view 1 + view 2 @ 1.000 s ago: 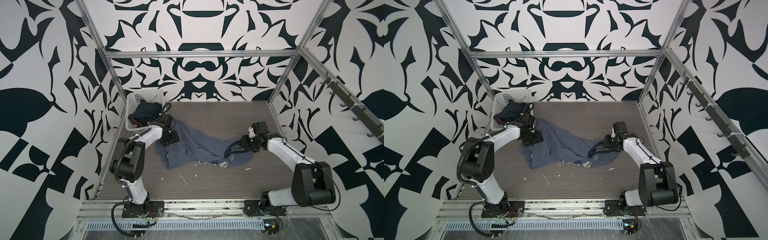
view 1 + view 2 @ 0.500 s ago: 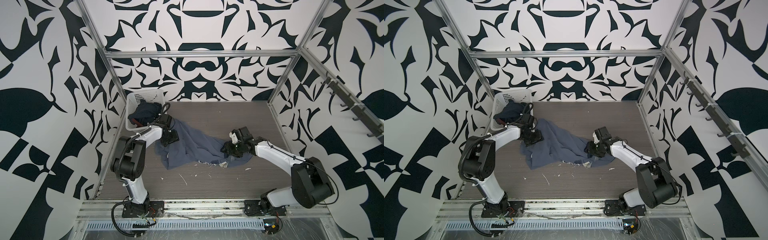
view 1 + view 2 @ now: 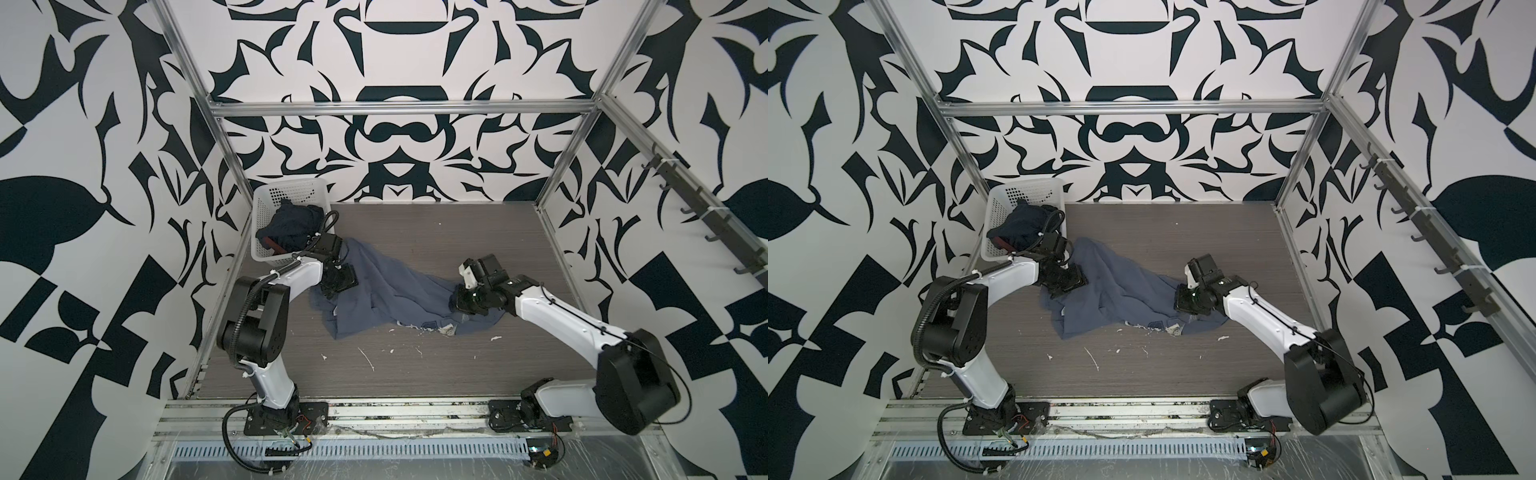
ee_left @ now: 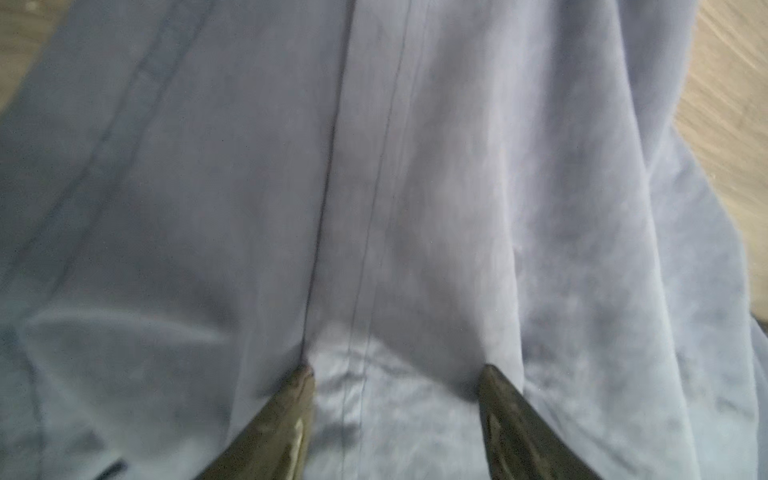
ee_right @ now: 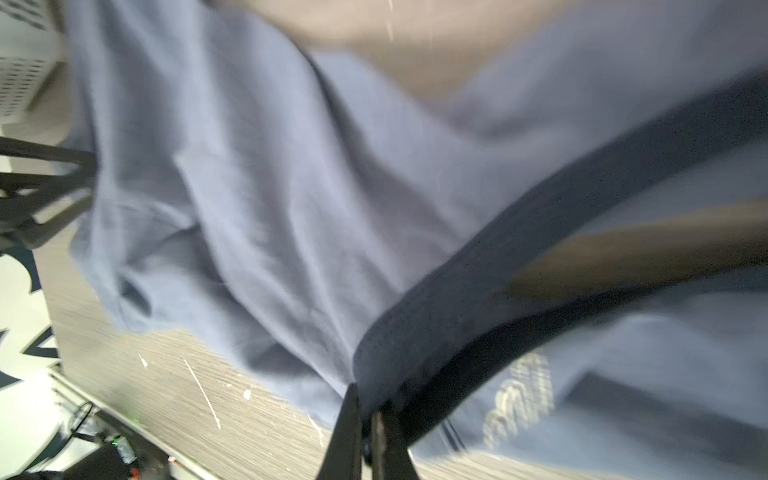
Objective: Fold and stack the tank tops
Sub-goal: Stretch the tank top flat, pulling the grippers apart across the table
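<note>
The slate-blue tank top (image 3: 386, 291) (image 3: 1113, 291) lies crumpled across the middle of the table. My left gripper (image 3: 338, 284) (image 4: 395, 370) is at its left edge, open, its fingertips (image 4: 297, 395) pressed onto the cloth with a seam between them. My right gripper (image 3: 454, 300) (image 5: 365, 401) is at the top's right end, shut on its navy trim (image 5: 478, 291). Pale lettering (image 5: 519, 399) shows on the cloth beside the trim. The navy tank top (image 3: 293, 226) (image 3: 1023, 226) sits bunched in the basket, with a bit of red trim showing.
The white perforated basket (image 3: 266, 203) stands at the back left corner, right behind my left arm. White scraps (image 3: 368, 359) litter the wooden table in front of the cloth. Metal frame posts (image 3: 557, 166) edge the table, and a rail of hooks (image 3: 706, 216) runs along the right wall.
My right gripper moved left onto the blue top's right end and shut on its navy trim. The left gripper stayed on the cloth's left edge.
</note>
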